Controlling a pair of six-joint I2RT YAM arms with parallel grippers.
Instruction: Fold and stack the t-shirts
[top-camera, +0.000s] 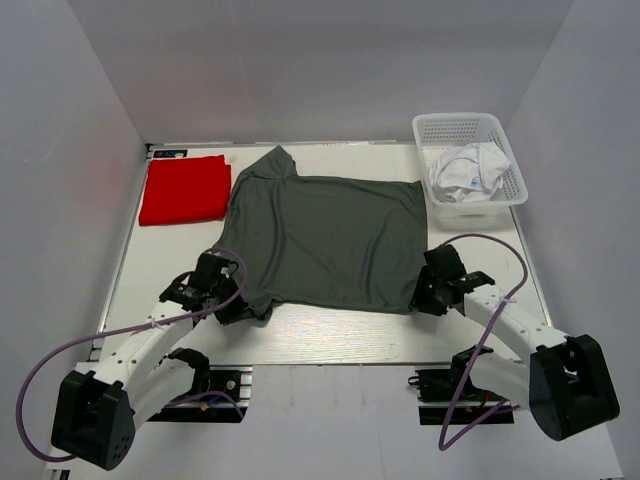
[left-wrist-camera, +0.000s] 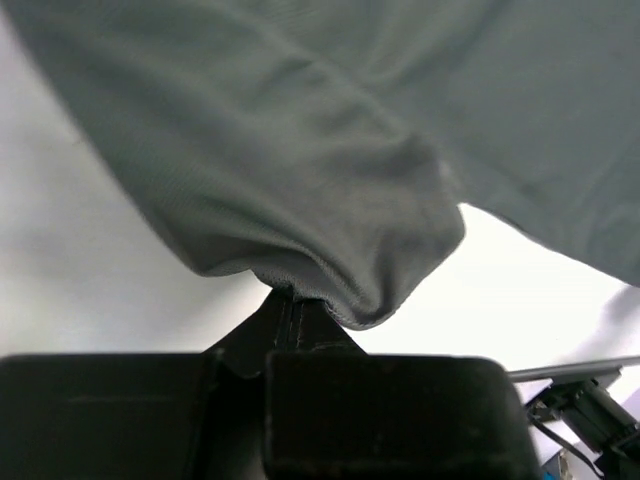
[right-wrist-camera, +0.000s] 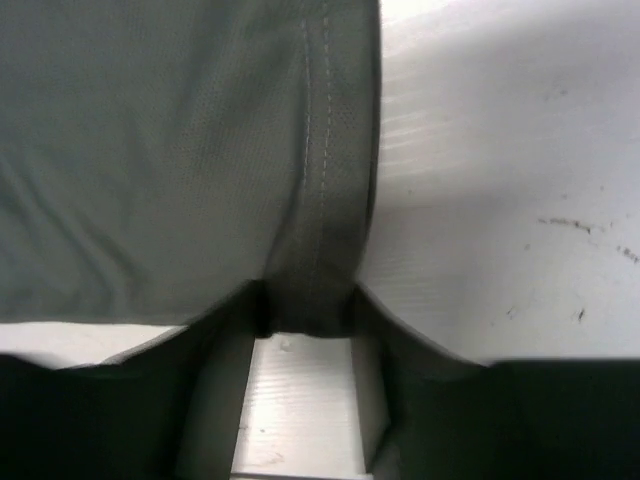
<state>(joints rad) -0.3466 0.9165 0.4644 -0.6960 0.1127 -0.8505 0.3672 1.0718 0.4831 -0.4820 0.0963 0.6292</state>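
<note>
From above, the grey-green t-shirt (top-camera: 325, 235) is seen spread flat on the middle of the table (top-camera: 330, 335); the red t-shirt (top-camera: 185, 188) is laid folded at the far left corner, just beside it; white t-shirts (top-camera: 468, 170) are heaped in the mesh basket (top-camera: 470, 125) at the far right. The grips are shown only by the wrist views: the left jaws are pressed onto a bunched fold (left-wrist-camera: 330, 230) at the near-left corner; the stitched hem (right-wrist-camera: 320, 200) is between the closing right jaws at the near-right corner. Bare table is left along the near edge, between shirt and arm bases.
</note>
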